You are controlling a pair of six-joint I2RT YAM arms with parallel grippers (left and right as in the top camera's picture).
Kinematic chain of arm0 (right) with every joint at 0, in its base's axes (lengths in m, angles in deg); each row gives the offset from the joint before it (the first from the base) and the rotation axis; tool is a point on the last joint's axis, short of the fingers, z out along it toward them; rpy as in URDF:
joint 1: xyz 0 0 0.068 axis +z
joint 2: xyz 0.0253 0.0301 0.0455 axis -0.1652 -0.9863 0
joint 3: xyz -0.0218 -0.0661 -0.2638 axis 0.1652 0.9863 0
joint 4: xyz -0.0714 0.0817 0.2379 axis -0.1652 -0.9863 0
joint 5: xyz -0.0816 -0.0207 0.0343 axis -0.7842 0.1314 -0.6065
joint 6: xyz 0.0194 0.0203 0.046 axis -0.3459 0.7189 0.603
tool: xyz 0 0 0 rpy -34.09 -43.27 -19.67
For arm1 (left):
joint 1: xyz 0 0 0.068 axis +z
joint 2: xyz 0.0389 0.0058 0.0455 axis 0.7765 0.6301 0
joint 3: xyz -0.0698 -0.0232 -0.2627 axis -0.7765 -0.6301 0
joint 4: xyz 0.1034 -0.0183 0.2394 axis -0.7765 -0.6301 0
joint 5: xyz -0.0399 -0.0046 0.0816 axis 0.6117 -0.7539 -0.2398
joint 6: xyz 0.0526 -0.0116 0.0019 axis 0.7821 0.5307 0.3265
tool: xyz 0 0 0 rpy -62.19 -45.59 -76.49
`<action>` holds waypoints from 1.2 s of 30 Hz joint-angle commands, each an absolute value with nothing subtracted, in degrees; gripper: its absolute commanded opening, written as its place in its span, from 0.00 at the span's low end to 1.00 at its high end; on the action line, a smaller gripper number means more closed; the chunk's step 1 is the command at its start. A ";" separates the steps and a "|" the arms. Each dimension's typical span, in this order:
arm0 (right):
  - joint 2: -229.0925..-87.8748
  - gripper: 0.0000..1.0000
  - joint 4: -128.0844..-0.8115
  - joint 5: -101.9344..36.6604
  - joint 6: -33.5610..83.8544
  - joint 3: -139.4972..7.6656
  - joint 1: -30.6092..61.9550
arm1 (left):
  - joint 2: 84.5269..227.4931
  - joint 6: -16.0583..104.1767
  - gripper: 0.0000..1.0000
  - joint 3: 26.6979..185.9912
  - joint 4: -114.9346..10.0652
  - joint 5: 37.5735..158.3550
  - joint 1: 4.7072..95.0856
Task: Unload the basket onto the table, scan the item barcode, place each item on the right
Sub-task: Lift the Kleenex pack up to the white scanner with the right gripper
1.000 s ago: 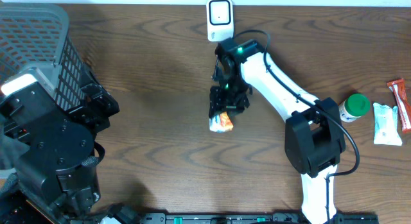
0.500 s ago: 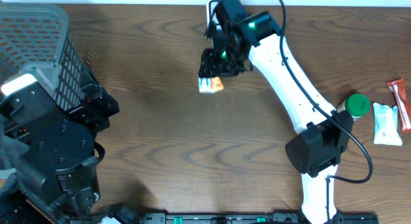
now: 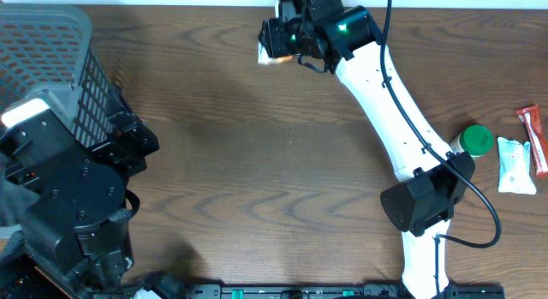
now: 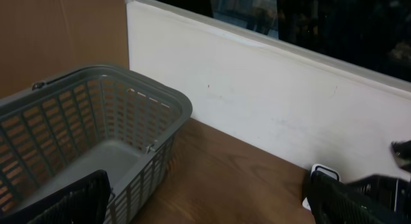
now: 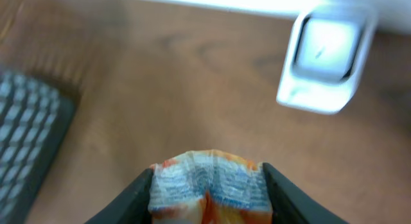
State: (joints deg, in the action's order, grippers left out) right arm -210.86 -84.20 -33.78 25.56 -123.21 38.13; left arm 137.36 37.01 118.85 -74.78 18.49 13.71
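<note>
We see the right claw (image 5: 207, 185) gripping 1 crumpled packet (image 5: 204, 169) (left claw (image 4: 205, 185) open) near the scanner (image 5: 326, 57); creases may hide its barcode.

My right arm (image 3: 390, 102) is stretched far forward and angled to the left. My right gripper (image 3: 274, 47) has both fingers (image 5: 131, 197) pressed against the sides of a snack packet (image 5: 207, 182). My left arm (image 3: 64, 196) sits folded at the near left, and my left gripper (image 4: 212, 203) has its jaws spread wide.
</note>
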 commanded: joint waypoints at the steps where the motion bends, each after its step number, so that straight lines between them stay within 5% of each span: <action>1: -211.08 0.50 -80.35 -43.07 23.75 -123.06 37.30 | 137.46 36.97 0.98 118.82 -74.78 17.12 13.91; 11: -219.15 0.54 -63.32 -45.89 18.13 -122.95 37.04 | 137.46 36.97 0.98 118.82 -74.81 17.12 13.91; 25: -236.66 0.46 -29.58 -51.29 14.00 -122.95 33.06 | 137.46 36.97 0.98 118.82 -74.81 17.12 13.91; 36: -241.11 0.44 -26.82 -51.34 14.39 -123.52 30.81 | 137.46 36.97 0.98 118.82 -74.81 17.12 13.91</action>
State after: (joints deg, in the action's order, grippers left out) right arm -241.00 -25.01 -50.70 14.85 -122.82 31.62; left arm 137.36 37.01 118.85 -74.78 18.49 13.71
